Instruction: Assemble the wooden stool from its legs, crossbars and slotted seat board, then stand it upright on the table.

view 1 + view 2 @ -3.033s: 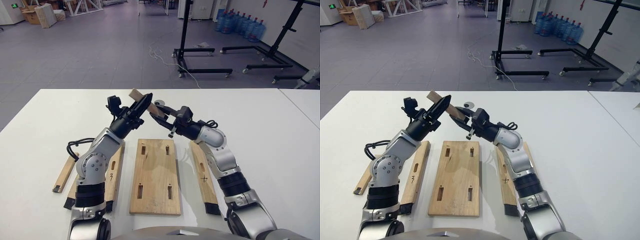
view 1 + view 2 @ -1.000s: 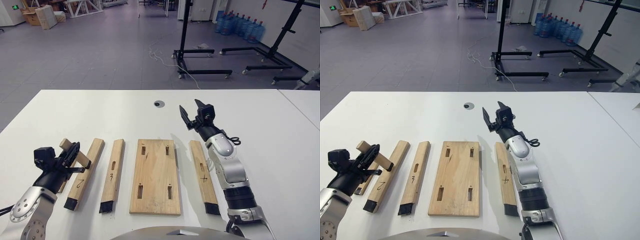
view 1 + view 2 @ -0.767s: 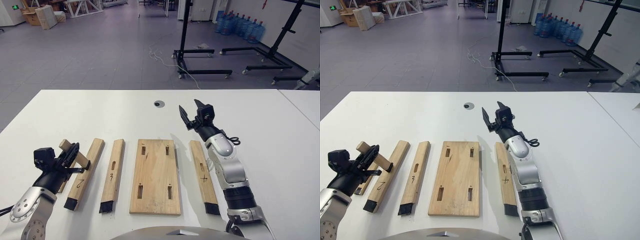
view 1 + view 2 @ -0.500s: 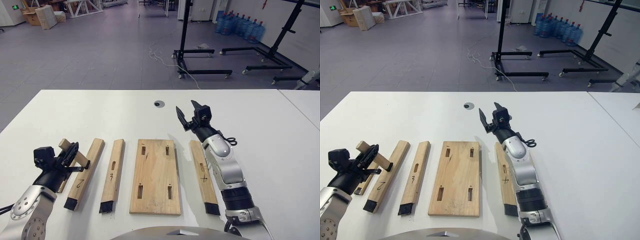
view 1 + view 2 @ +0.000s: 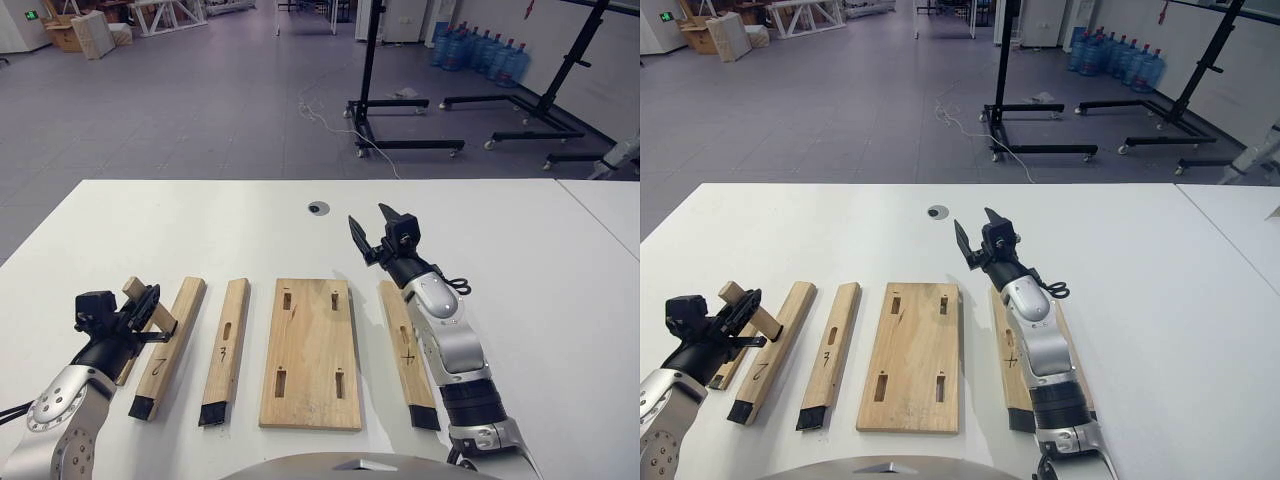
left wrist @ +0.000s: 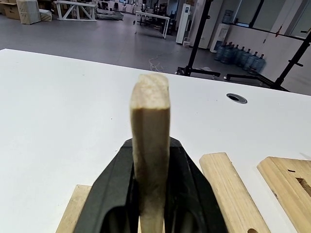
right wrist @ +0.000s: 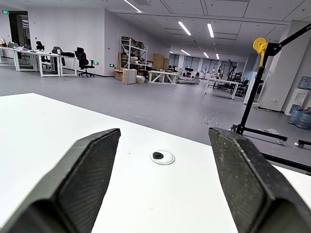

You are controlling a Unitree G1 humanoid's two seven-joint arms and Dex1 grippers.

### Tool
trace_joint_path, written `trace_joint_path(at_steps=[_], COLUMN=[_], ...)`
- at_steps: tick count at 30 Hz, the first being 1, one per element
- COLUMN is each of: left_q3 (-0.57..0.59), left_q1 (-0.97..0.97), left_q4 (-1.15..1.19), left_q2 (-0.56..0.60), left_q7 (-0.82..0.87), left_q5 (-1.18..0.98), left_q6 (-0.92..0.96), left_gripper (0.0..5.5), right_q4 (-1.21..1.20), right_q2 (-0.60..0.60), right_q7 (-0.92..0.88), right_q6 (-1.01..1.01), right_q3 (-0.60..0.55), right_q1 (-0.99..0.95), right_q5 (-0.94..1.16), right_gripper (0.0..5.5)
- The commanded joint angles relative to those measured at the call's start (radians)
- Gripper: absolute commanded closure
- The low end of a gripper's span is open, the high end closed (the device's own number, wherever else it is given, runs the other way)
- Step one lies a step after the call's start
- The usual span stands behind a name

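Left gripper [image 5: 152, 312], near the table's [image 5: 540, 300] left edge, clamps a short crossbar [image 5: 134, 290] (one end protrudes past the fingers) just beside the leftmost leg [image 5: 168, 345]. Right gripper [image 5: 370, 220], jaws spread wide and holding nothing, hovers near the far end of the right leg [image 5: 405, 350]. Slotted seat board [image 5: 311, 352] lies flat at centre.

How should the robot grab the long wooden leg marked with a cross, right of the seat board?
From straight above, pinching the long wooden leg across its narrow width near the middle: it lies flat on the white table, leaving only its long side edges free. The open right gripper is nearest.
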Motion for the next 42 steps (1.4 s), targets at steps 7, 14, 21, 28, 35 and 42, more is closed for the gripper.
trace_joint_path(at_steps=[7,14,21,28,35,42], left_q3=[-0.159,-0.163,-0.124,-0.069,-0.036,0.025], left_q1=[0.088,0.089,0.050,-0.024,-0.079,-0.186], left_q4=[0.119,0.185,0.193,0.103,0.015,-0.058], left_q2=[0.007,0.004,-0.009,0.008,0.031,0.097], left_q7=[-0.042,-0.053,-0.023,0.026,0.043,0.043], left_q5=[0.190,0.198,0.118,0.072,0.053,-0.002], left_q6=[-0.104,-0.147,-0.096,-0.033,0.036,0.101], left_gripper=[5.12,5.12,5.12,4.12,3.35,3.35], right_q4=[-0.013,-0.013,-0.014,-0.023,-0.028,-0.031], right_q2=[-0.007,-0.013,-0.016,-0.009,-0.005,0.006], right_q7=[0.000,0.006,0.006,0.002,-0.005,-0.011], right_q6=[0.026,0.034,0.033,0.035,0.033,0.041], right_q3=[-0.006,-0.014,-0.012,-0.012,-0.017,-0.030], right_q1=[-0.012,-0.022,-0.024,-0.029,-0.021,-0.040], right_q5=[0.000,0.006,0.002,0.006,0.006,0.019], right_gripper=[2.17,2.17,2.17,2.17,2.17,2.17])
